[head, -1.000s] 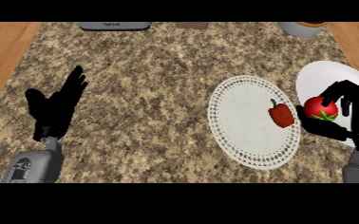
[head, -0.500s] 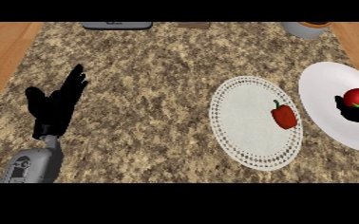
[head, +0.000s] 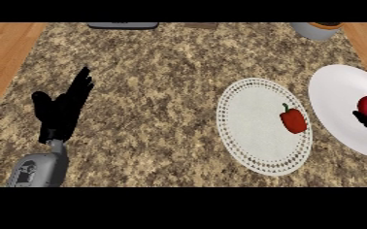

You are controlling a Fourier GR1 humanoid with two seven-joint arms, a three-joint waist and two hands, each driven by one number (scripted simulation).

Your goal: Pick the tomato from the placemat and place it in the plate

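A red tomato [head: 362, 105] shows at the view's right edge, over the white plate [head: 335, 102], and is cut off by the frame. A small black part of my right hand [head: 359, 119] sits just below it; the rest is out of view. A round white placemat [head: 251, 121] lies left of the plate, with a red bell pepper [head: 293, 119] on its right side. My left hand [head: 63, 107] is open, fingers up, resting over the counter's left part.
A grey bowl [head: 317, 29] stands at the back right corner. A dark flat item [head: 123, 25] and a brown one [head: 201, 25] lie along the back edge. Wooden surface [head: 14, 43] borders the stone counter on the left.
My right hand has moved to the right with the tomato, from the plate's left part to the frame's edge, and is almost out of view. The left hand has stayed put.
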